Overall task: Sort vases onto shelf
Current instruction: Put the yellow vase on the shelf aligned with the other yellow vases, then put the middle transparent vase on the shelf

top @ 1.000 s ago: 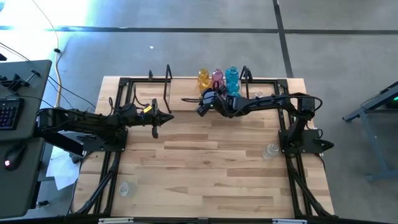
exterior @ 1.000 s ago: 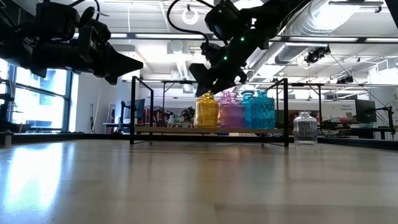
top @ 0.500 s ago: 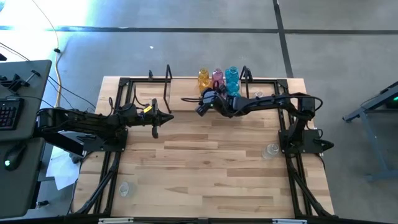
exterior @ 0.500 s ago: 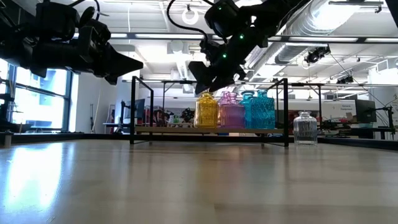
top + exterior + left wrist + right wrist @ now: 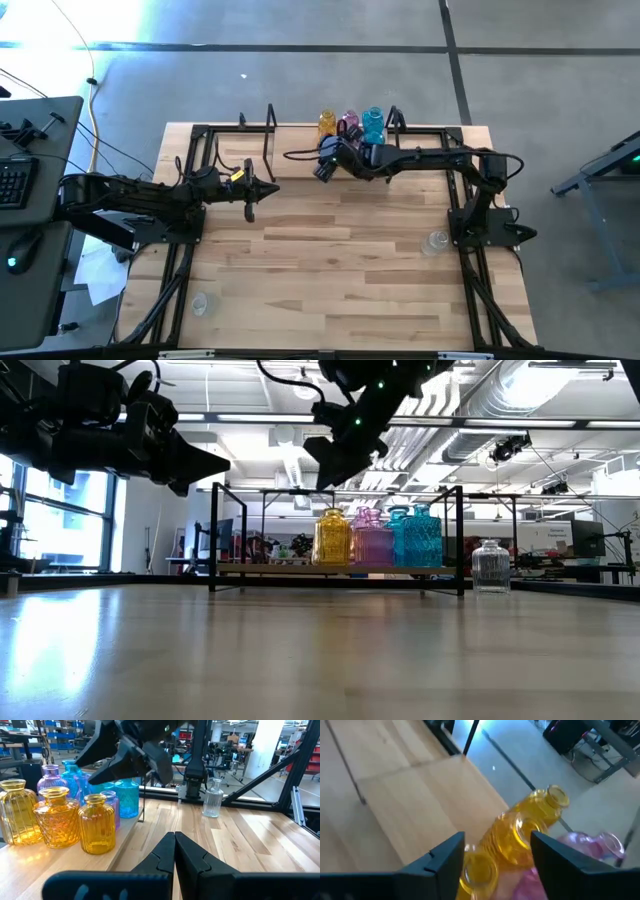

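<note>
Vases [image 5: 372,537] at frame centre were rigid, smooth, breakable glass, likely light; best taken at the neck. Right gripper [image 5: 497,855] stood apart, empty; left gripper [image 5: 174,851] together.

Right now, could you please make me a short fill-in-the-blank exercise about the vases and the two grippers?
1. The right gripper hangs open above the ____ vases.
2. The left gripper is ____ and holds nothing.
3. The clear vase stands on the table, ____ the shelf.

Missing words: yellow; shut; beside
</note>
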You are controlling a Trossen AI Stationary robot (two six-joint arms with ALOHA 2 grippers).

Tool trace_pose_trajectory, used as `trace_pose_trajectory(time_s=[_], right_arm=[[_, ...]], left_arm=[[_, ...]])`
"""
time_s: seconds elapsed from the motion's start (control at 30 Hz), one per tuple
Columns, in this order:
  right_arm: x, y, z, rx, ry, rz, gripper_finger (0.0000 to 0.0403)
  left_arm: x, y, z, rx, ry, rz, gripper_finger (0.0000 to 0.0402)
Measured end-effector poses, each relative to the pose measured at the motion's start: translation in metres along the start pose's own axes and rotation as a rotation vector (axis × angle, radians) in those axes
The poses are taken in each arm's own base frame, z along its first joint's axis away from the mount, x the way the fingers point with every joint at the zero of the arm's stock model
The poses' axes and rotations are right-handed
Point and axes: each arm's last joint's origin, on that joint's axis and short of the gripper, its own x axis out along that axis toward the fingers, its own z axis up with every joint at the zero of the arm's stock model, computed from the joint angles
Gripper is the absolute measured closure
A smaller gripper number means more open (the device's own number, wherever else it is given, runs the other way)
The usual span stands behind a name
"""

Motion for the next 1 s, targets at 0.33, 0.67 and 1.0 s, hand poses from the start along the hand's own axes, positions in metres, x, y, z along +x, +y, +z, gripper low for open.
trace_pose_trajectory(time_s=[0.33,0.67,1.0], right_arm=[[-0.011,0.015,-0.015,-0.105,0.159,0.222,0.0374],[-0.003,0.016,-0.028,-0.096,0.156,0.223,0.0384],[-0.058,0.056,-0.070,-0.037,-0.045,0.337,0.0401]], left_arm=[[0.000,0.000,0.000,0.000,0.005,0.000,0.0401],[0.000,0.000,-0.001,-0.001,0.006,-0.006,0.0401],[0.000,-0.001,0.000,0.001,0.002,-0.029,0.0401]])
